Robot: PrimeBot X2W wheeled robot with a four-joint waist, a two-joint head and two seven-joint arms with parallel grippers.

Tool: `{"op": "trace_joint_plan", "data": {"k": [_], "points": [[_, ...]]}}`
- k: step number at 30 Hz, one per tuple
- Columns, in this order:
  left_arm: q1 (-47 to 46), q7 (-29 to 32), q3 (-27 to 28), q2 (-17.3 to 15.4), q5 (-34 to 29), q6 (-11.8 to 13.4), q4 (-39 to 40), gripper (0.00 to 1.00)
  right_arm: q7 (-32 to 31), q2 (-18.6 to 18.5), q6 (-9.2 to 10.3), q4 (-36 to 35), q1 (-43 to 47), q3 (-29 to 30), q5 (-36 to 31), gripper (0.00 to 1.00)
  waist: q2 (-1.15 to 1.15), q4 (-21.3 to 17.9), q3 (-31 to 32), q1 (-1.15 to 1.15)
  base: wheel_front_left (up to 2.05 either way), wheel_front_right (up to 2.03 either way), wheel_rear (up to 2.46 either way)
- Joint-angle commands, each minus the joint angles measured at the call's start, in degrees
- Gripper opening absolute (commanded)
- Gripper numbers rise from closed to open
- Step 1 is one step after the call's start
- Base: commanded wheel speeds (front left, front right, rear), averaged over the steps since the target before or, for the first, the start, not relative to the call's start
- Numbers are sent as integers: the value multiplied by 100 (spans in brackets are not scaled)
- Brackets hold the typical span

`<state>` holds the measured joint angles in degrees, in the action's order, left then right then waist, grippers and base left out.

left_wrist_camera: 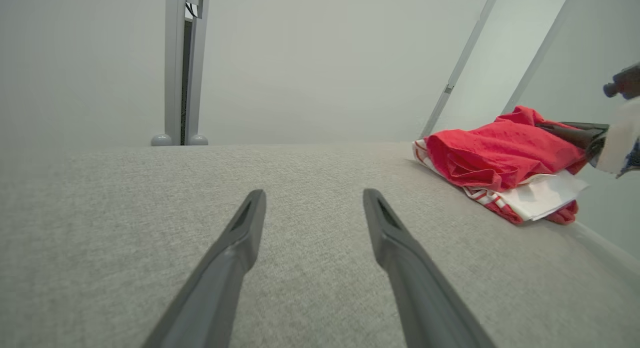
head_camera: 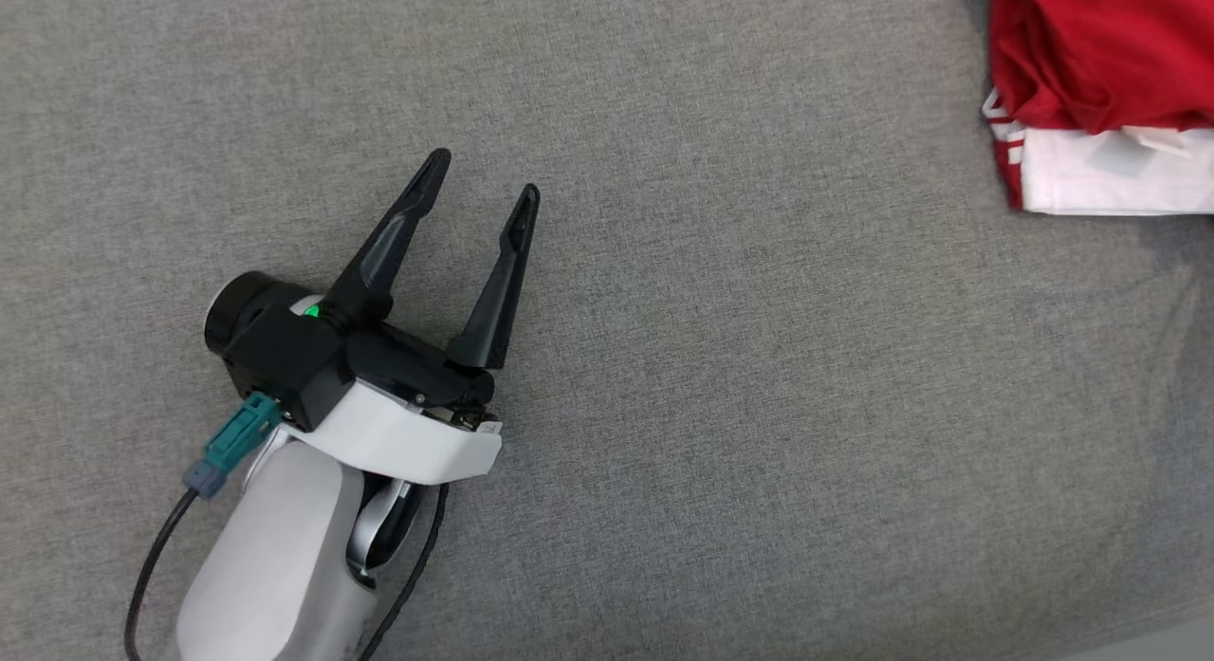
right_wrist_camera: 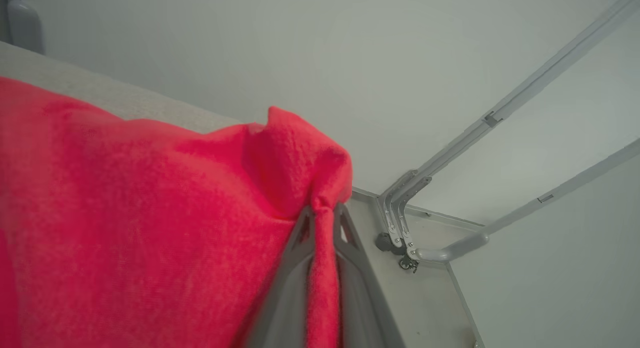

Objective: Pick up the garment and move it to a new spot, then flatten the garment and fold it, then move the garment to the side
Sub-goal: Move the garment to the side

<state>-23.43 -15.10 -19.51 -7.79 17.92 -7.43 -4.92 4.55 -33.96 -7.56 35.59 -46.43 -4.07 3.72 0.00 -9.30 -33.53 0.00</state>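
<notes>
The right gripper (right_wrist_camera: 322, 215) has its fingers pinched almost closed on a raised fold of the bundled red-and-white knit garment (head_camera: 1091, 64), which sits at the upper right of the head frame. The left gripper (head_camera: 484, 177), at the lower left, has its fingers spread wide and empty over the grey woven tabletop (head_camera: 759, 376). From where I stand, a low, gentle pull looks best, so the layers don't slip apart. In the left wrist view the garment lies close to the tabletop's right edge. The centre and left offer broad bare cloth.
</notes>
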Motion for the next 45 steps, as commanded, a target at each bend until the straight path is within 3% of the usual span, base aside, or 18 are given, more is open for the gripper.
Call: {"op": "trace_joint_plan", "data": {"k": [1,12,13,14,15,22,30,38,45], "points": [[-92,-1,11,-47,-8,-6,-25,100,-40,43,14,106,-108,321,-66,0,0,-61,-198,0,0,0,0],[-118,14,-3,-85,19,0,-112,100,-111,331,14,422,-36,1175,-549,0,0,16,-300,0,0,0,0],[-120,14,-2,-78,23,0,-117,100,-121,363,14,475,-44,1228,-523,16,0,24,-292,0,0,0,0],[-121,14,-4,-68,29,0,-120,100,-141,404,14,533,-49,1282,-492,83,0,32,-279,0,0,0,0],[-112,13,-18,-46,39,0,-125,100,-145,523,14,616,-73,1394,-398,100,0,52,-239,0,0,0,0],[-25,-2,-6,69,89,-1,-130,100,-167,716,14,732,-17,1293,-177,100,0,165,111,0,0,0,0],[290,-3,242,272,135,-1,-167,100,292,1133,13,144,189,730,87,100,0,472,1037,0,0,0,0],[855,-2,770,426,145,-1,-154,100,668,1687,13,-816,1157,68,729,100,0,984,1996,0,0,0,0],[1402,-2,1234,473,235,-1,-150,100,940,2370,11,-1552,2336,44,1011,100,0,1341,2558,0,0,0,0]]}}
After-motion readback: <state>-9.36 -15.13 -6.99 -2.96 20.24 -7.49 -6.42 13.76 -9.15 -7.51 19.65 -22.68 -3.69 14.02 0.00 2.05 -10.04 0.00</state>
